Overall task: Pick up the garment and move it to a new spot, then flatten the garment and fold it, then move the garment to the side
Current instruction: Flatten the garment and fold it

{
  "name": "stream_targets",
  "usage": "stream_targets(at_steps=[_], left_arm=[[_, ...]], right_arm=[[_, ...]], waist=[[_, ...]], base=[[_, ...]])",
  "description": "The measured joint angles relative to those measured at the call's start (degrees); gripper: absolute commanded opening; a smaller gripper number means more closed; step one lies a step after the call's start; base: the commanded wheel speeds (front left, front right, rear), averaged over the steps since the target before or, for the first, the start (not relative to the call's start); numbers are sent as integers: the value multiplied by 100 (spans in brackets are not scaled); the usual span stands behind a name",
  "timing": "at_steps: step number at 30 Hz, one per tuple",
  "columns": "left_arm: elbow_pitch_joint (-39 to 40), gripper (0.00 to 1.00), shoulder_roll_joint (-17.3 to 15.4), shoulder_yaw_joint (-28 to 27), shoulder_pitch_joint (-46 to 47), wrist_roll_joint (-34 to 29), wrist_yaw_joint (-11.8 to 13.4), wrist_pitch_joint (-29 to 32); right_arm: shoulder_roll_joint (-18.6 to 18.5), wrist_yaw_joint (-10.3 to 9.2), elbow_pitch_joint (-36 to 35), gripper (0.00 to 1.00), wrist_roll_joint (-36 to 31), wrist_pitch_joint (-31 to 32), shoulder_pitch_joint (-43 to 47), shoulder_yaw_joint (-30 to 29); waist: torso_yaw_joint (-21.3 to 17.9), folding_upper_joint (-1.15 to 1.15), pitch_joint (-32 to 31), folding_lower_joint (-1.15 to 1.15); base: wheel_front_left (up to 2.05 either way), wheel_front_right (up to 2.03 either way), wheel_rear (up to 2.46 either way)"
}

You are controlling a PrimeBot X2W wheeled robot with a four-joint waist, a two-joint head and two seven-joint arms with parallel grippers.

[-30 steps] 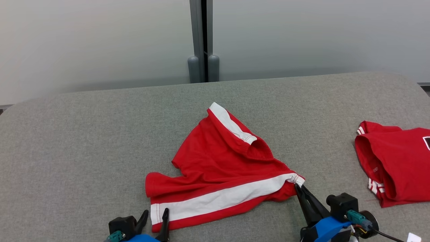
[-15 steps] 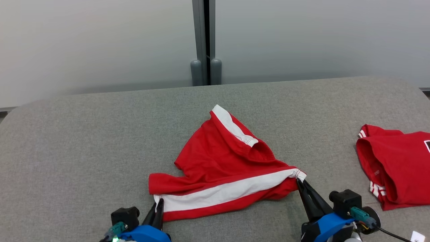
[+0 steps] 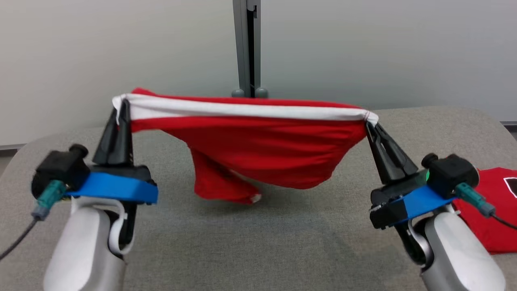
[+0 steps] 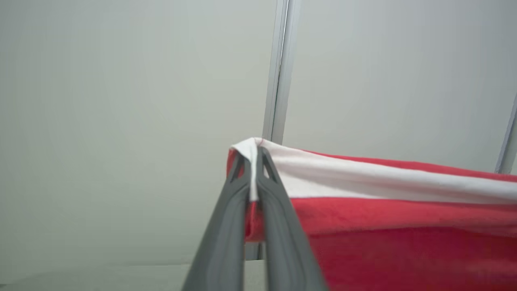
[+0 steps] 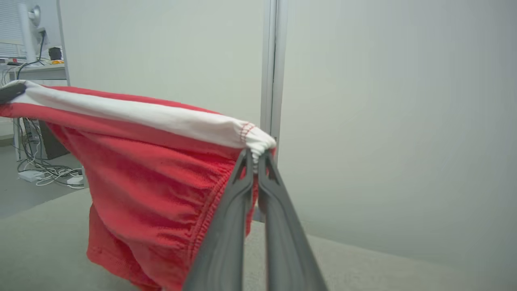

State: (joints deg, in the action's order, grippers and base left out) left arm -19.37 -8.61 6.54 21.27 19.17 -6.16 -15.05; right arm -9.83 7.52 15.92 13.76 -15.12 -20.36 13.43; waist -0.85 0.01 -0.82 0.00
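Since a second earlier, the red shorts with a white side stripe (image 3: 258,149) had lifted off the grey fabric table (image 3: 258,250). They hung stretched above it between left gripper (image 3: 123,107) and right gripper (image 3: 369,125), each clamped on a stripe end; the lowest fold perhaps brushed it.

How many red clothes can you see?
2. The held red garment hangs stretched between the left gripper and right gripper. The second red garment lies on the table at the right, partly behind the right arm and cut off at the edge.
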Motion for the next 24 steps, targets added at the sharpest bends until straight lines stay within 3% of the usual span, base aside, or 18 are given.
stream_targets(at_steps=[5, 10, 17, 24], left_arm=[[458, 0, -332, -80, 734, -180, 24, 138], [503, 0, -508, -82, 1608, -315, 111, 452], [-265, 0, -555, -11, 3067, -498, 209, 505], [-943, 0, -393, -60, 4106, -534, 281, 82]], right_arm=[[-346, 3, -207, 0, 210, 0, -701, 270], [-608, 2, 43, 0, 261, 18, -1728, 581], [-671, 1, 1003, 0, -59, 37, -3414, 955], [-472, 2, 1553, 0, -811, 12, -4661, 571]], waist=[[1, 0, 131, -1], [-52, -1, 613, 1], [-64, 1, 1541, 2], [134, 0, 2248, 1]], base=[[0, 0, 0], [0, 0, 0], [0, 0, 0], [0, 0, 0]])
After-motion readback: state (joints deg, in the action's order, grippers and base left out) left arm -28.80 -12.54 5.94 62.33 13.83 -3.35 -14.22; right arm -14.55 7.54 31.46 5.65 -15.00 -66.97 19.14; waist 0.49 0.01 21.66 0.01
